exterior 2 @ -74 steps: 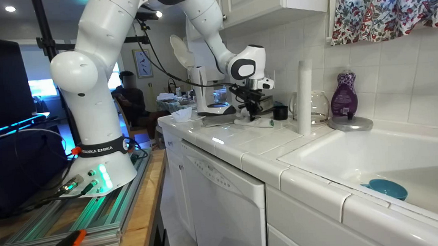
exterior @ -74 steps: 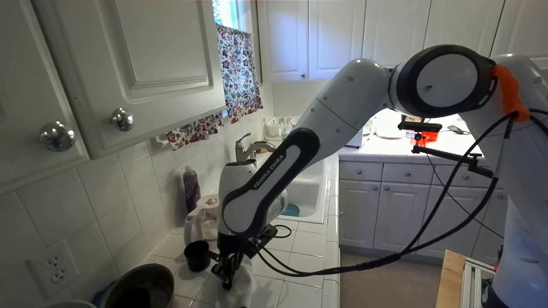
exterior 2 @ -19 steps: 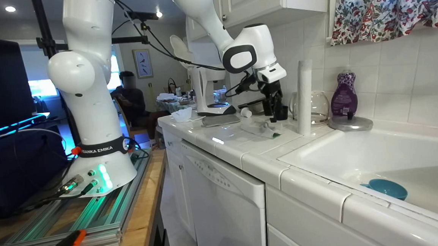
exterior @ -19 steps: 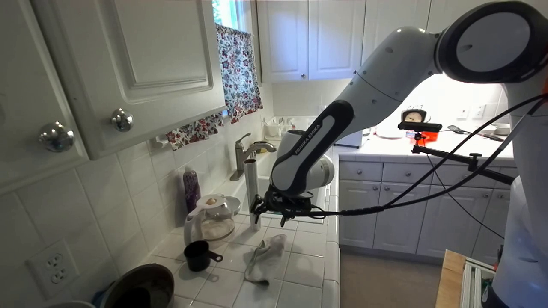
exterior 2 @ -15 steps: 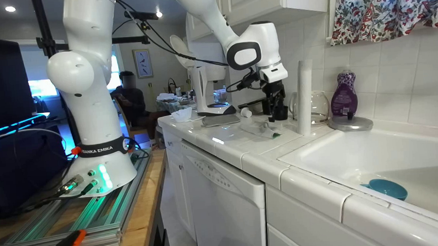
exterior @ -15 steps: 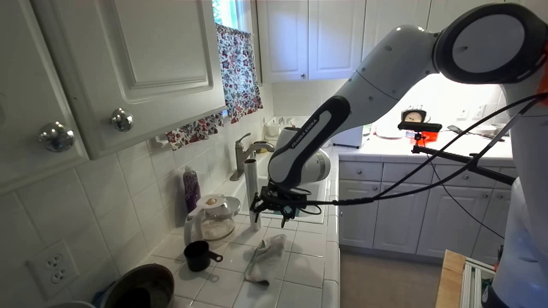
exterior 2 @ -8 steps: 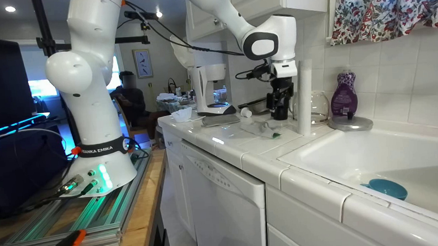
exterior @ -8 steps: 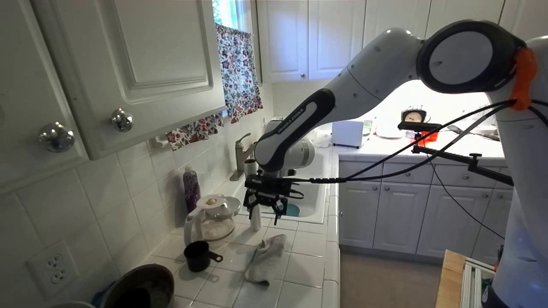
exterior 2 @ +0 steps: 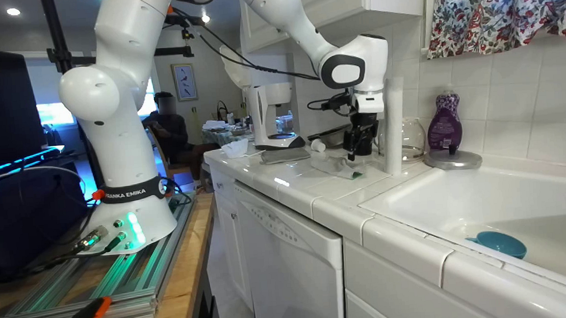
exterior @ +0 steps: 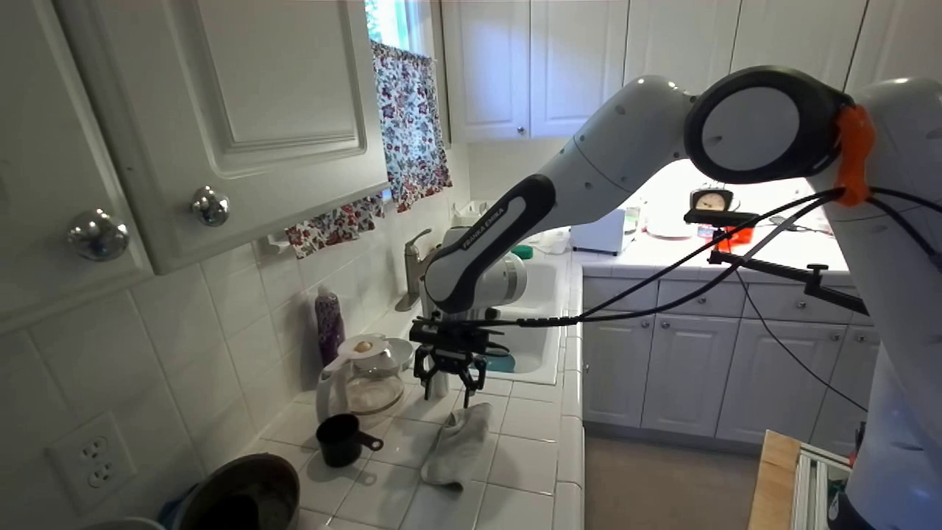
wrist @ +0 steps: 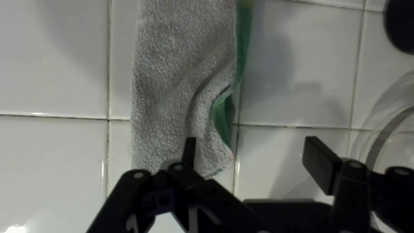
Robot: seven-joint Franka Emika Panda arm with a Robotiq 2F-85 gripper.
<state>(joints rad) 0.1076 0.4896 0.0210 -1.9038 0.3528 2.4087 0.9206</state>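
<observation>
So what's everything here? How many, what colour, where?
towel: one, grey and green, counter
carafe: one, clear and white, counter
black cup: one, black, near carafe
bottle: one, purple, near carafe
sink: one, white, in counter
upright tube: one, white, near sink
lid: one, silver, beside sink
teal cup: one, teal, in sink
faucet: one, silver, behind sink
pan: one, dark, counter
coffee maker: one, white, counter's end
flat cloth: one, grey, counter
dishwasher: one, white, under counter
curtains: two pieces, multicoloured, above sink
cabinets: several, white, above counter
person: one, dark-clothed, seated in background
robot arm: one, white, over counter
gripper: one, black, open above counter, near towel
</observation>
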